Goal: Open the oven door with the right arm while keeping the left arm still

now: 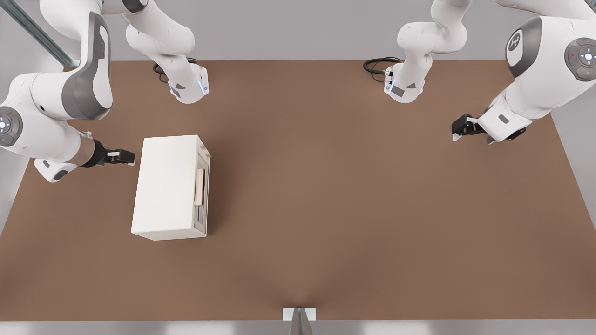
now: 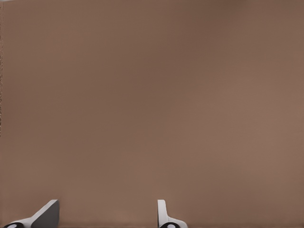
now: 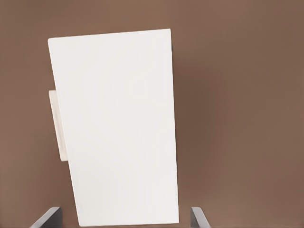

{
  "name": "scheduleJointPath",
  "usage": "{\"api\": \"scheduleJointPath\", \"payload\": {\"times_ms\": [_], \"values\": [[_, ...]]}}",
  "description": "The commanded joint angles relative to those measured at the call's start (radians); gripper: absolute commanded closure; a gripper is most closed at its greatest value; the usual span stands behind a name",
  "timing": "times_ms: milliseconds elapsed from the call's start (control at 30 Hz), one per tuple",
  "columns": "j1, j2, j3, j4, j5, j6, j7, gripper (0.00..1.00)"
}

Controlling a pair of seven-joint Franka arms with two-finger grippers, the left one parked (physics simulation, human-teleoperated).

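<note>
Just beside oven [image 1: 165, 186] back edge, claw [image 1: 125, 157] spread wide, empty, touching nothing.

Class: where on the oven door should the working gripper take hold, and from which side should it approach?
Probably the beige bar handle on the oven door, approached from the front view's right, which the door faces. The gripper is open on the opposite side, behind the oven.

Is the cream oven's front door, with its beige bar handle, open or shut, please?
Shut: the oven door lies flush with the oven, handle untouched; the open gripper hangs behind it.
</note>
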Motion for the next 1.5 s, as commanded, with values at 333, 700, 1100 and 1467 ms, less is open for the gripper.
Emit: {"api": "scheduleJointPath", "payload": {"times_ms": [333, 700, 1100, 1467], "values": [[0.496, 0.247, 0.009, 0.087, -0.545, 0.007, 0.011, 0.79], [0.611, 0.47, -0.011, 0.092, -0.75, 0.001, 0.232, 0.79], [0.617, 0.443, -0.009, -0.006, -0.745, -0.012, 0.233, 0.79], [0.609, 0.445, -0.009, -0.023, -0.739, -0.012, 0.233, 0.79]]}}
